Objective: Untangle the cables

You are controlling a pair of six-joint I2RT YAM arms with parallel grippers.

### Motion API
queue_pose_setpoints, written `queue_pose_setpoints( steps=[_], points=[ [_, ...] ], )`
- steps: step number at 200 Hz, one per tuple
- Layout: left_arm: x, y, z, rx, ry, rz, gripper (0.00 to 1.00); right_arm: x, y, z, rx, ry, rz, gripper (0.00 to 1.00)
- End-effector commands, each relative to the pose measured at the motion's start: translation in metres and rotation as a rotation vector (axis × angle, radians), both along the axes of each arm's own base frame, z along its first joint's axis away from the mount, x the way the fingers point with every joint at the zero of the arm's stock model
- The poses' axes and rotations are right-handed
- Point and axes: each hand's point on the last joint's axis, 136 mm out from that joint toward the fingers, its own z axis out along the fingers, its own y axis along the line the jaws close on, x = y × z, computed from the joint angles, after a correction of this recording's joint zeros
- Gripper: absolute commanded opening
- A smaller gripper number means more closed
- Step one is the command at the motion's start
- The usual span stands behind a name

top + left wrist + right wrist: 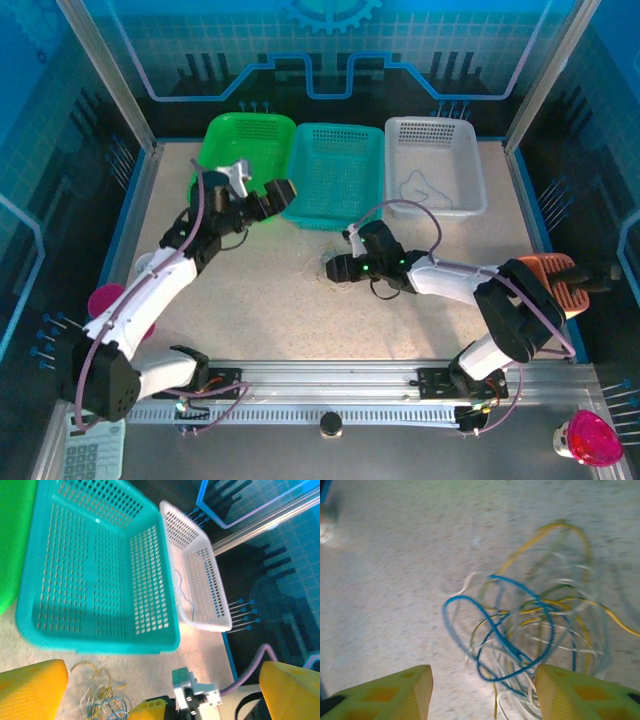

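The cables (325, 268) sit in one loose tangle on the table (250, 300), just in front of the teal basket (340, 140), and up close on the right wrist camera the cables (535, 630) are a nest of blue, yellow and whitish strands lying over each other. One blue loop (462, 598) swings out to the left of the heap, clear of most of the others. My right gripper (482, 695) hangs low over the near edge of the tangle with its fingers (395, 695) parted, a few strands running into the gap but nothing pinched. My left gripper (275, 192) is up by the seam between the green basket (245, 130) and the teal one, spread wide and empty. Its own camera looks mostly at the teal and white baskets, with some of the tangle (102, 700) and the right gripper at the bottom edge. A single strand (425, 190) lies alone in the white basket (435, 125), so I judge the sorting is only begun. The step in hand, as I read it, is picking one wire out. I'd aim for that outlying blue loop and close on it alone, not a bundle. I'd pinch where it stands free of the yellow, then lift slowly and watch whether the heap rises with it. If the whole nest comes up, I'd bring the left gripper down to pin the rest against the table while the right draws away. The picture is soft, so I cannot tell which strand lies on top at the crossings.
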Motion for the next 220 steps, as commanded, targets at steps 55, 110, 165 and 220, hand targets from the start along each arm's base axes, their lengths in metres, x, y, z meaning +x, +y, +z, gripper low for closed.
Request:
queue_pose_setpoints(
  steps=[55,110,165,220],
  points=[
    [-0.037,0.006,-0.037,-0.042,0.067,0.045,0.99,0.000,-0.032,0.047,-0.021,-0.084,-0.081,0.58],
    [-0.056,-0.016,-0.065,0.009,0.121,-0.020,0.99,0.007,-0.071,0.015,-0.062,0.027,-0.237,0.55],
    [-0.067,-0.052,-0.101,0.229,0.159,-0.139,0.99,0.006,-0.097,0.007,-0.065,0.052,-0.311,0.54],
    [-0.051,-0.091,-0.138,0.487,0.187,-0.237,0.88,0.002,-0.114,0.010,-0.047,0.054,-0.341,0.55]
  ],
)
